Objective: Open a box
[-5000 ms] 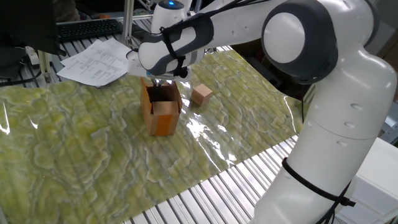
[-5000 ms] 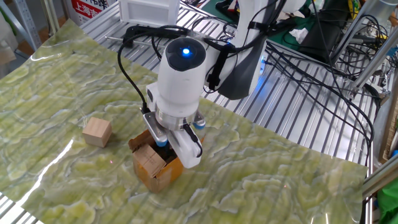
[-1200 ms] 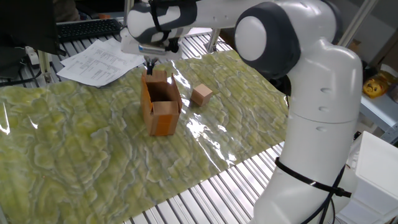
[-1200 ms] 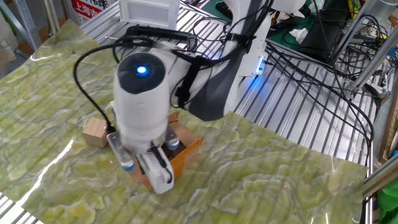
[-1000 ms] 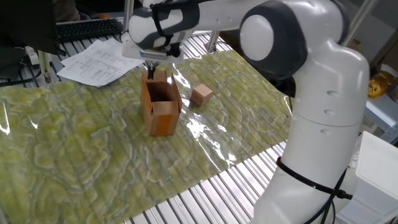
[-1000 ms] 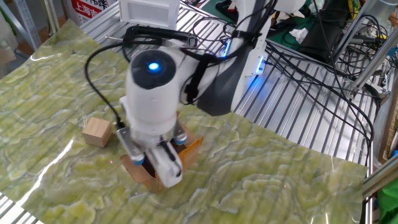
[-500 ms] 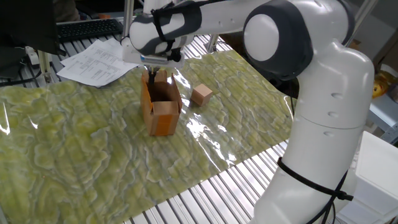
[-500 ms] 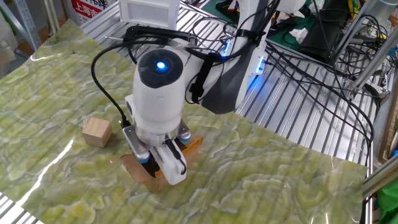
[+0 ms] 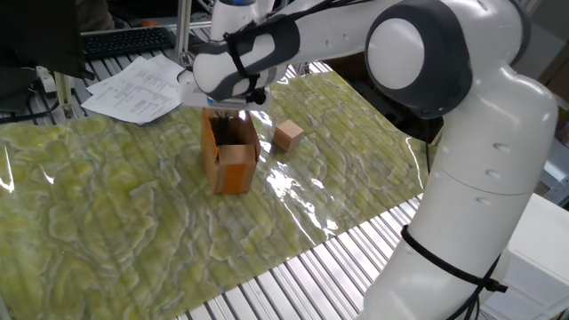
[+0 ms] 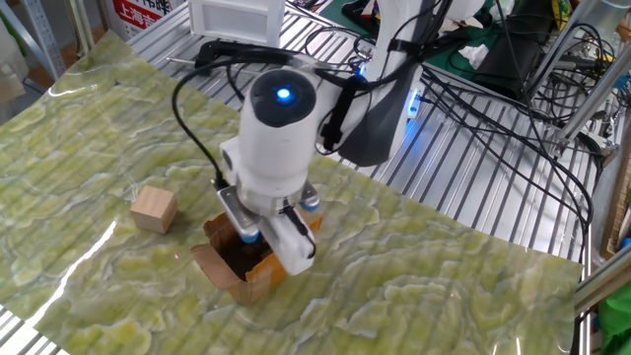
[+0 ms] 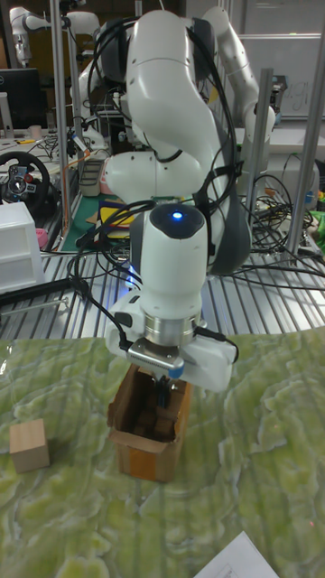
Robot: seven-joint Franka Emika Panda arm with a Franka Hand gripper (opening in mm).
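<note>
At frame centre, the gripper [image 11: 163, 390] hung over the open box [image 11: 149, 425], its dark fingers [image 11: 162, 392] dipping inside. A tan cube [image 11: 29, 445] sat lower left on the table [image 11: 253, 488].

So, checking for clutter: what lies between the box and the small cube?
Nothing but bare green mat between the box and the cube, clearest in the other fixed view.

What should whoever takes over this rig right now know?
Pincer: reaching down into the mouth of the box; shut.
Box: upright on the green mat, dark inside showing, flaps spread in the tall fixed view. Cube stands apart beside it.
Done: the top looks open.
Left: probably lift the pincer clear and check that every flap is folded back.
</note>
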